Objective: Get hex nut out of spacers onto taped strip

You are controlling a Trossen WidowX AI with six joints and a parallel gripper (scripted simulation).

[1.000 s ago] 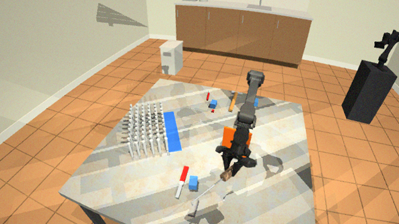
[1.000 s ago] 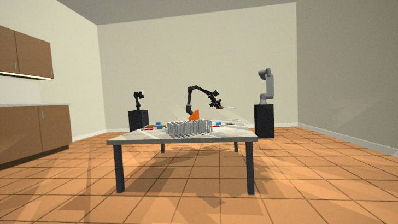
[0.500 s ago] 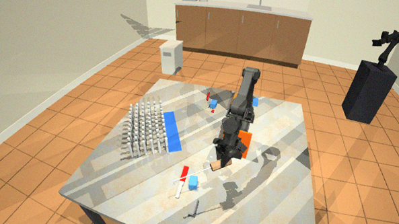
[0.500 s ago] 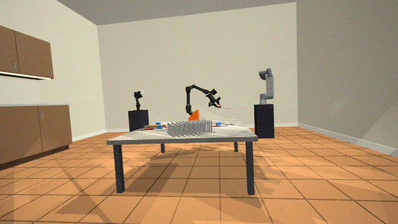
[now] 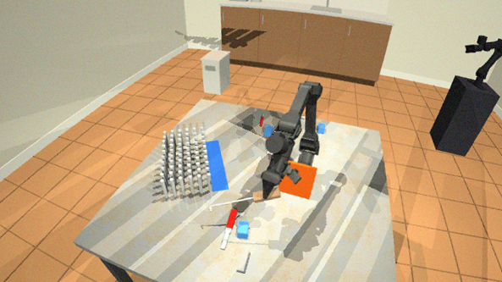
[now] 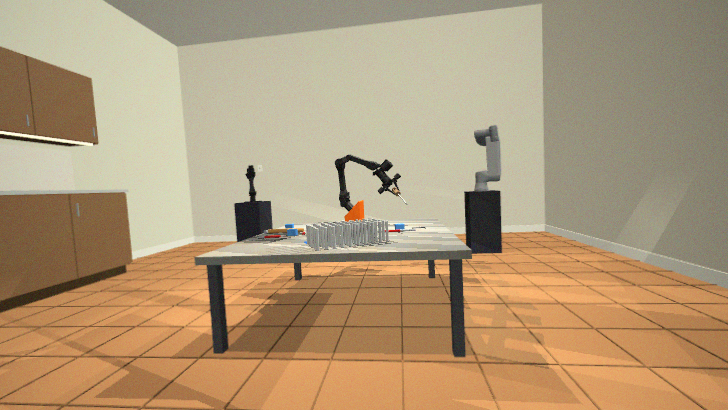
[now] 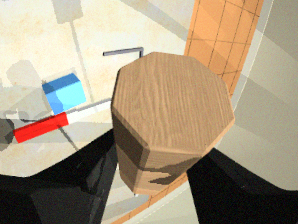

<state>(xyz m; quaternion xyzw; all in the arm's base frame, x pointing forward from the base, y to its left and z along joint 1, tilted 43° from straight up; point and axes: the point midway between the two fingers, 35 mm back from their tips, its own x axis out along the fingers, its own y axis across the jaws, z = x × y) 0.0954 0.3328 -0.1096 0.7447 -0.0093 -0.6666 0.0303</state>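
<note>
The nut cannot be made out among the spacers (image 5: 185,162), which stand upright in a tight grid on the left part of the surface (image 5: 335,232) in the top view; it is too small or hidden between them. Just beside the grid, on the side facing the arm, lies the blue taped strip (image 5: 216,164), with nothing visible on it. The tool in play is a hook with a wooden handle (image 7: 172,117) and a thin pale rod (image 5: 231,202). The end effector (image 5: 267,190) is closed on the handle: in the wrist view the faceted wooden end fills the middle of the picture, with a dark finger (image 7: 73,196) pressed against each side. From the exterior view the tool is held well above the surface, rod slanting downward. In the top view the rod points toward the spacers, its tip just below the near end of the strip. An orange panel (image 5: 300,180) stands just beside the end effector. Below the rod lie a red and white tool (image 5: 228,228) and a blue block (image 5: 242,229), close together, with a small dark L-shaped key (image 5: 243,264) farther toward the near edge. Two more blue blocks (image 5: 268,130) sit near the arm's base.
</note>
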